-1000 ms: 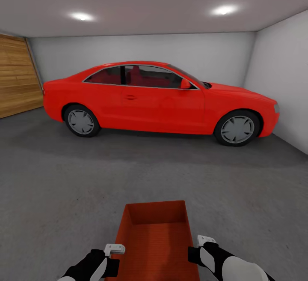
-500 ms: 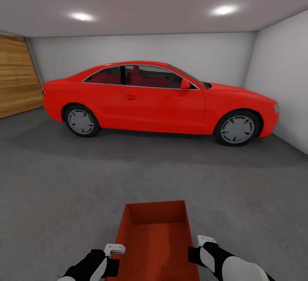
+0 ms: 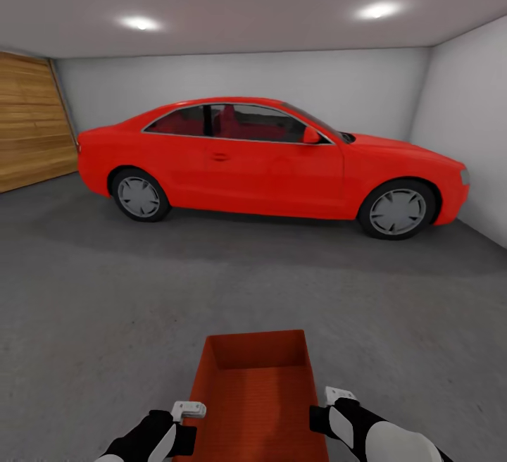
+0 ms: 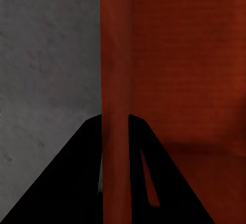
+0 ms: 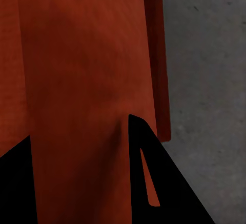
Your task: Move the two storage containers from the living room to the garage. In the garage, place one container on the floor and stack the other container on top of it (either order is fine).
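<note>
- Count: 1 storage container (image 3: 257, 391) in sight, orange-red, lidless, open top up, low centre in my head view, carried between my 2 arms above the floor (image 3: 105, 307).
- Left gripper (image 3: 184, 411) sits on the container's left long wall; wrist cam shows that wall (image 4: 117, 131) running between my 2 black fingers (image 4: 77, 183), so I'm clamped on it.
- Right gripper (image 3: 336, 398) on the right long wall; wrist cam has the wall (image 5: 87, 131) between my 2 fingers (image 5: 154, 183) – clamped on it too.
- Container's far short edge points toward the red car (image 3: 274, 159); near end runs out of frame under my wrists.
- Garage: 1 car, parked side-on across the back, 2 wheels visible, nose close to the right wall (image 3: 472, 131), tail near the wood-panelled door (image 3: 32, 124) at left.
- 2 ceiling lights (image 3: 141, 23) on, 1 left, 1 right.
- Room to move: wide strip of dark grey floor between the container's far edge and the car, w/ open floor on both sides of the container as well.
- Both wrist cams show grey floor beside the container's outer walls.
</note>
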Available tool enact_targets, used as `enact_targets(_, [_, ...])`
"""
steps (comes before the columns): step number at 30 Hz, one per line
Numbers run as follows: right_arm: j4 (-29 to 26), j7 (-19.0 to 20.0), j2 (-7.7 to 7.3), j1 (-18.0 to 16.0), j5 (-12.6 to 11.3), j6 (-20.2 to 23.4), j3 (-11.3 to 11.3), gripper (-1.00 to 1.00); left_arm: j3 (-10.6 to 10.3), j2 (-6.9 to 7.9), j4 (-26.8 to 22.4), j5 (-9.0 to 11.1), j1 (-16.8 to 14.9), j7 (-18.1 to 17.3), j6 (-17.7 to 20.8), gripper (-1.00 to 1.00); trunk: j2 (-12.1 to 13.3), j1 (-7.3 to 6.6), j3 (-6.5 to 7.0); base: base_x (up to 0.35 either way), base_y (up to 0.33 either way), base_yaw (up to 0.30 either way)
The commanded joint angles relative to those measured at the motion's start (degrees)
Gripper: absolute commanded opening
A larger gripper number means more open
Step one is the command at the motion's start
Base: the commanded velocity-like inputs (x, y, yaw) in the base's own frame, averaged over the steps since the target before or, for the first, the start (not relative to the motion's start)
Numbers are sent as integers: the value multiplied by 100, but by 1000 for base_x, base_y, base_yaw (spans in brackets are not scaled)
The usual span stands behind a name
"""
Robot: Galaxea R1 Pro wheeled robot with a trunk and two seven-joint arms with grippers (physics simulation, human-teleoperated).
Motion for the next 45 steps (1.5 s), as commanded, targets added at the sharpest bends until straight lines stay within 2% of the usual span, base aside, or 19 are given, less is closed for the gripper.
enact_targets(1, [11, -10, 6, 3, 79, 42, -60, -100, -36, -152, -367, 19, -4, 20, 27, -100, -3, -1, -15, 0, 0, 117])
enact_targets(9, [11, -7, 6, 3, 78, 42, -60, -100, -37, -165, -367, 19, -4, 20, 26, -100, -3, -1, -73, 0, 0, 101])
enact_targets(21, [3, -6, 5, 3, 74, 28, -61, -100, -37, -170, -367, 19, -4, 20, 25, -100, -3, -1, -79, 0, 0, 7])
enact_targets(22, [3, -7, 6, 3, 76, 27, -61, 100, -37, -170, -367, 19, -4, 20, 25, -100, -3, -1, -79, 0, 0, 0])
enact_targets(23, [7, -10, 10, 3, 79, 26, -61, 100, -37, -170, -367, 19, -4, 20, 25, 100, -3, -1, -79, 0, 0, 0])
enact_targets(45, [11, -10, 6, 3, 79, 33, -61, 100, -37, -166, -368, 19, -4, 20, 25, 100, -3, -1, -79, 0, 0, 0])
